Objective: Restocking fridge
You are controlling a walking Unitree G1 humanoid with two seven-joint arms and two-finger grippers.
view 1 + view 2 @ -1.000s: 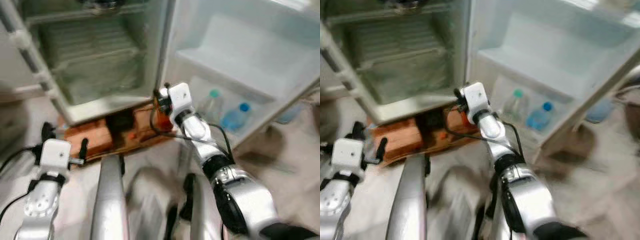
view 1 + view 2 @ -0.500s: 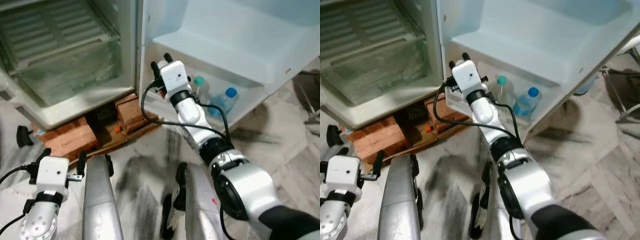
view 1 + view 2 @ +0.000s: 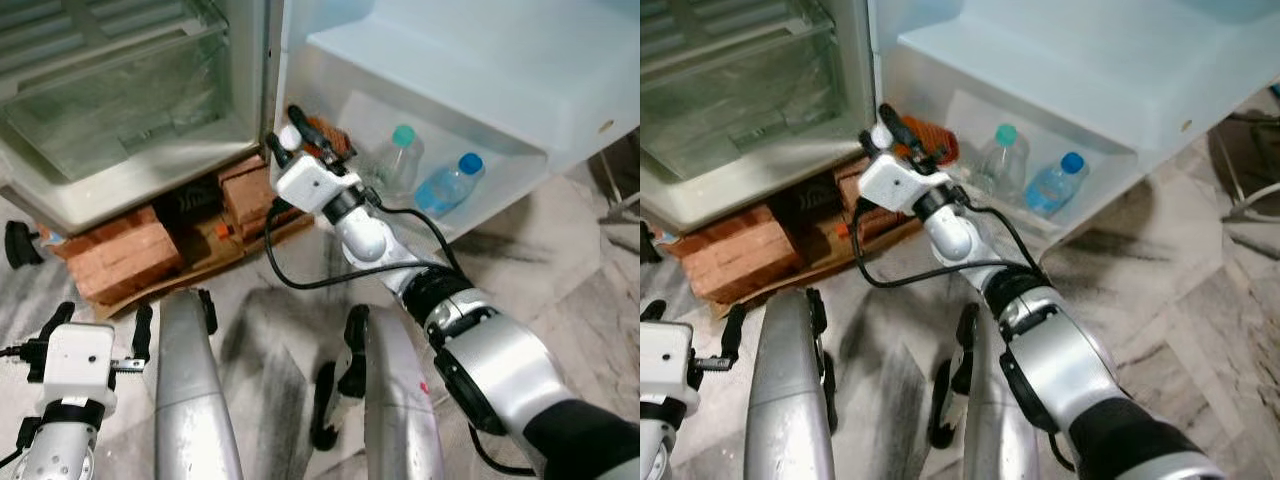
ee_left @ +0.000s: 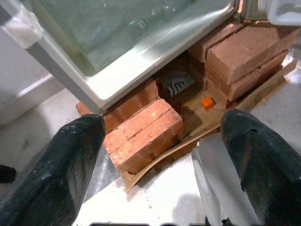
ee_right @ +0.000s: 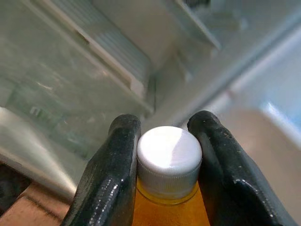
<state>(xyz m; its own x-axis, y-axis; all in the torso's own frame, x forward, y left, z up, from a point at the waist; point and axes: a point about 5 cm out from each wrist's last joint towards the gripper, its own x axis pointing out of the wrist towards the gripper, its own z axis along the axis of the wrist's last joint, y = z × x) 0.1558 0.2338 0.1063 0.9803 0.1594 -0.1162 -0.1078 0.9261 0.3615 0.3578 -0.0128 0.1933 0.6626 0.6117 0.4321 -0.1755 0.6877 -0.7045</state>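
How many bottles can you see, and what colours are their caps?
White cap: 1, the orange bottle pinched in the right hand
Green cap: 1, the clear bottle in the fridge door shelf
Blue cap: 1, the bottle beside it
Total: 3 bottles

No text, brand, number or sign can be read anywhere in these pictures. The orange bottle (image 5: pixel 168 207) clamped in the right hand (image 5: pixel 165 155) has a plain white cap with no printing. The two bottles (image 3: pixel 430 175) in the fridge door shelf just beyond that hand carry no label that can be made out. A small black-and-white patterned item (image 4: pixel 178 84) lies among the bricks (image 4: pixel 143 134) ahead of the left hand (image 4: pixel 160 155), but its markings are too small to read.
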